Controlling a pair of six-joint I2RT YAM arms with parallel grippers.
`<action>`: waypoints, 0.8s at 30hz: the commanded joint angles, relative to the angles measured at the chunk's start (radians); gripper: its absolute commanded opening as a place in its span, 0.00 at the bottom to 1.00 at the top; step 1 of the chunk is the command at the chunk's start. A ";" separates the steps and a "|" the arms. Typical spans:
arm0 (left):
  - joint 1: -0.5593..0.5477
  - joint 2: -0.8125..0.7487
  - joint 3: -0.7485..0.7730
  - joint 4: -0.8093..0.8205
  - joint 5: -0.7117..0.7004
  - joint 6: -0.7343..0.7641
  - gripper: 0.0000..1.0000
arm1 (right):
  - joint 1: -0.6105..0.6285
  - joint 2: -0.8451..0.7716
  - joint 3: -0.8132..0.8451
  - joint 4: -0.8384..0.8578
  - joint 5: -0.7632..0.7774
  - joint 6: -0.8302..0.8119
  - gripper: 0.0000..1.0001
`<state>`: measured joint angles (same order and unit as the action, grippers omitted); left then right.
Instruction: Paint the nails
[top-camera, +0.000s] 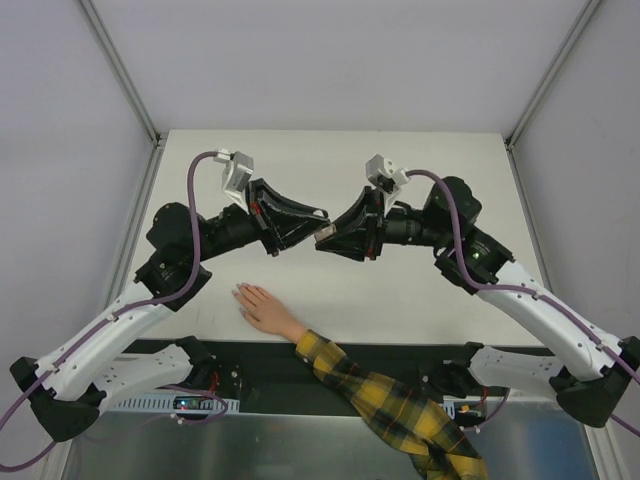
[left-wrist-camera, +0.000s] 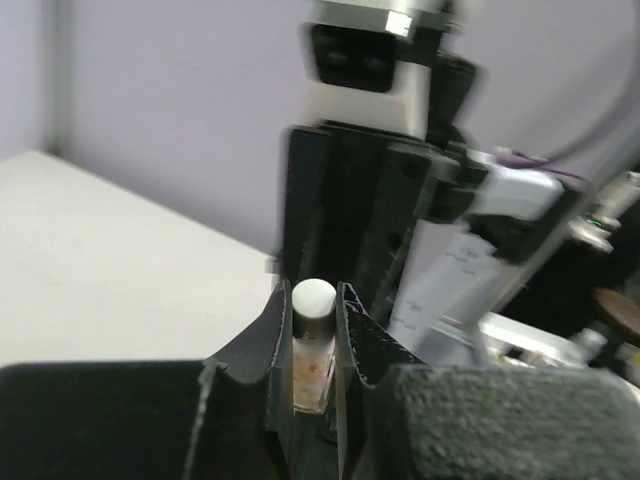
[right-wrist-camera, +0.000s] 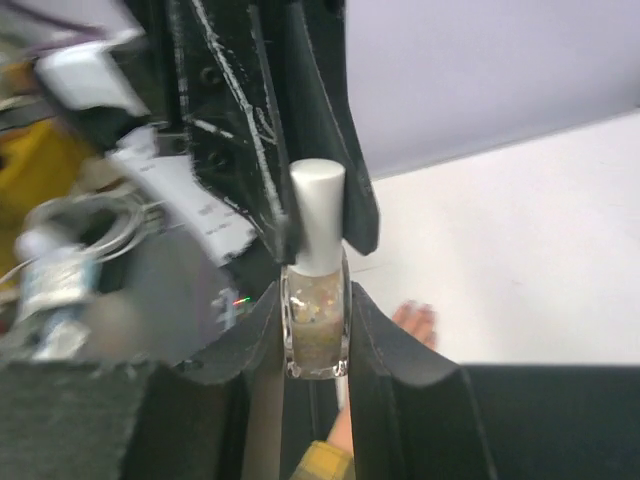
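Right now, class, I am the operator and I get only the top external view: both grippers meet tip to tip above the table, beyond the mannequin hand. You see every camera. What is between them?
Observer: A small glass nail polish bottle with glittery flecks, clamped by its body in the right gripper.
Operator: And the other arm?
Observer: The fingers of the left gripper are closed on either side of the white cap.
Operator: Is the cap off?
Observer: No, it sits on the bottle's neck.
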<state>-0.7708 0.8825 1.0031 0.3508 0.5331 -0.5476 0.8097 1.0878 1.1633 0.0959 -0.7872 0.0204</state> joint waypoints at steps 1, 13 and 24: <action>-0.018 0.009 0.058 -0.123 -0.175 0.080 0.00 | 0.268 -0.040 0.048 -0.152 0.935 -0.281 0.00; -0.076 0.033 0.072 -0.242 -0.535 0.109 0.13 | 0.427 0.070 0.101 -0.123 1.207 -0.519 0.00; -0.032 -0.077 0.016 -0.236 -0.257 0.083 0.96 | 0.145 -0.066 0.010 -0.213 0.342 -0.311 0.00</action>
<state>-0.8288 0.8532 1.0325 0.0830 0.1497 -0.4526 1.0637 1.0801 1.1866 -0.1223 -0.0612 -0.4068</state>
